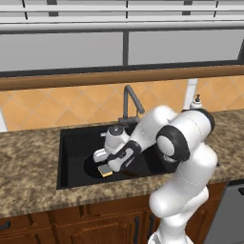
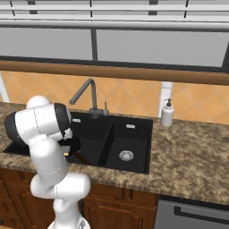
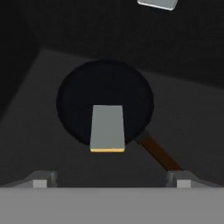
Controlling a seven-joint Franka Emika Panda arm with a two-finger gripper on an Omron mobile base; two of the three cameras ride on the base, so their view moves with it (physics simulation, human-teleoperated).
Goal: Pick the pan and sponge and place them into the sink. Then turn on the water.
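The black pan (image 3: 105,98) lies on the floor of the sink's (image 1: 71,147) large basin, its brown handle (image 3: 159,153) pointing toward the lower right of the hand view. The sponge (image 3: 107,127) rests on the pan with its grey face up and a yellow edge showing, overlapping the pan's near rim. From the left base view the sponge (image 1: 105,170) shows yellow just below my gripper (image 1: 102,161). My gripper (image 3: 111,179) hovers above pan and sponge, open, with nothing between its fingertips (image 3: 41,179). The pan's handle (image 2: 80,157) pokes out beside my arm.
The dark gooseneck faucet (image 1: 128,102) stands behind the basins, also visible as the faucet (image 2: 87,91). A white soap dispenser (image 2: 167,113) sits on the granite counter to the right. The small basin has a silver drain (image 2: 126,155). My arm reaches over the sink's front edge.
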